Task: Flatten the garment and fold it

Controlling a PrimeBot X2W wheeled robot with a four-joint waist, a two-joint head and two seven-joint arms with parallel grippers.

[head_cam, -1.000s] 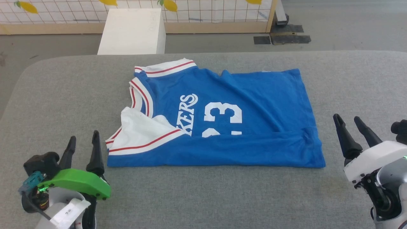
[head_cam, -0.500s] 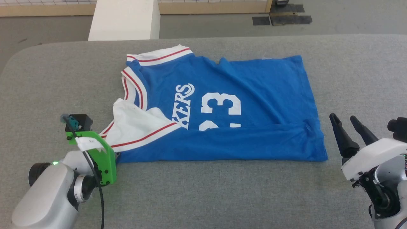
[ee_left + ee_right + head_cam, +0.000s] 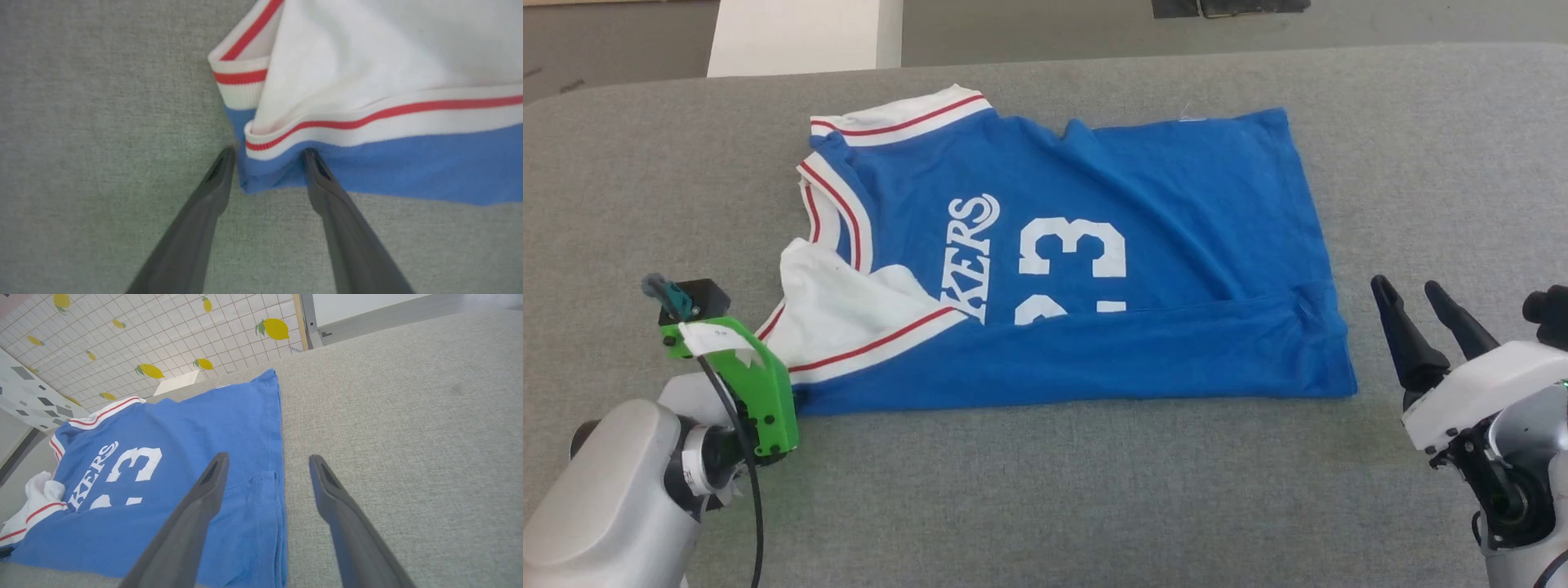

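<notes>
The garment (image 3: pixel 1135 204) lies on the grey table, a royal-blue jersey with white lettering and a number. Its near long edge is folded over, and its white inner side, edged with red-striped trim (image 3: pixel 849 318), is bunched at its left end. In the left wrist view my left gripper (image 3: pixel 269 157) points down at the garment's (image 3: pixel 408 163) near-left blue corner. Its jaws are open, one finger on each side of that corner. My right gripper (image 3: pixel 1409 290) stands open just right of the garment's near-right corner, holding nothing. In the right wrist view the gripper (image 3: pixel 267 459) hangs over the hem of the garment (image 3: pixel 184 437).
The padded grey table (image 3: pixel 1045 490) spreads wide in front of and to the right of the garment. A white box (image 3: pixel 800 37) stands on the floor beyond the far edge. A tiled wall with lemon prints (image 3: pixel 143 326) lies farther back.
The head camera has tilted down. My left arm has turned over and come down at the garment's near-left corner. The right gripper has barely moved.
</notes>
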